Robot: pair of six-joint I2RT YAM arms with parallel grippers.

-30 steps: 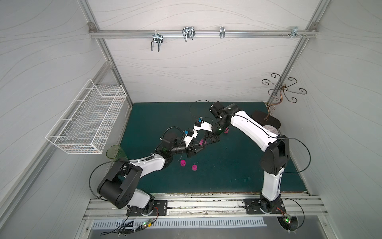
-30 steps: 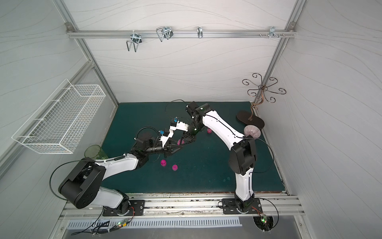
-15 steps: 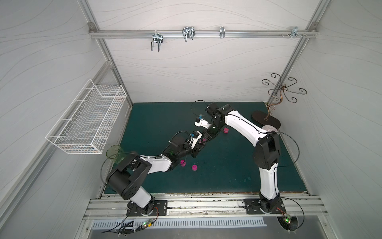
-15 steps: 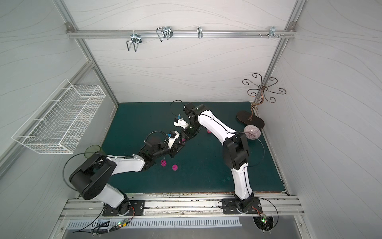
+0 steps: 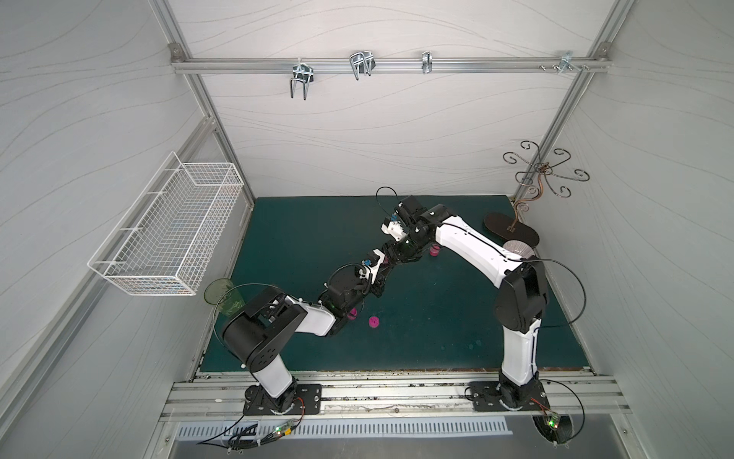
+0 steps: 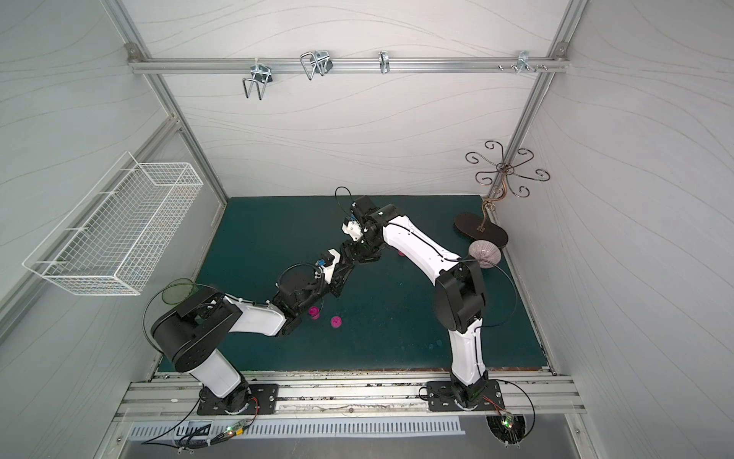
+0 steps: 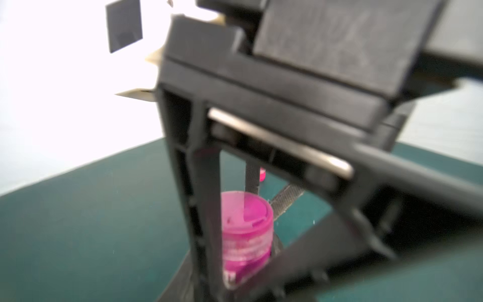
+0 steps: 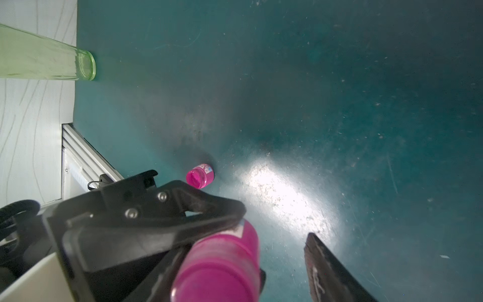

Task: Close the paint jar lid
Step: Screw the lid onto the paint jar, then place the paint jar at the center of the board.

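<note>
Paint jar (image 7: 244, 235) is a small pink pot. It is held up off the worktop (image 5: 437, 318), over the middle and a little toward the far edge, where the two arms meet. The left gripper (image 5: 383, 264) is clamped on its lower body. The lid (image 7: 244, 211) sits on top, turned toward the right gripper (image 5: 397, 256).

That right gripper has its jaws apart and grips nothing. From its own wrist camera, one finger (image 8: 329, 272) stands clear of the jar, with bare worktop showing between them. The left wrist picture is blurred, so I can't say whether the lid is screwed home or only resting on the threads.

Standing here, I'd judge the jar light and stiff enough, but smooth-sided and round. It could twist or slip in the clamp once the lid is turned. There is wet paint inside, so a tilt with a loose lid means a spill.

The sensible holds are one gripper low on the body, clear of the cap, and the other square across the lid's rim. The squeeze should be firm enough to turn the lid without skidding.

Another pink jar (image 8: 200, 176) sits on the worktop nearer the front edge, well apart from this one.
</note>
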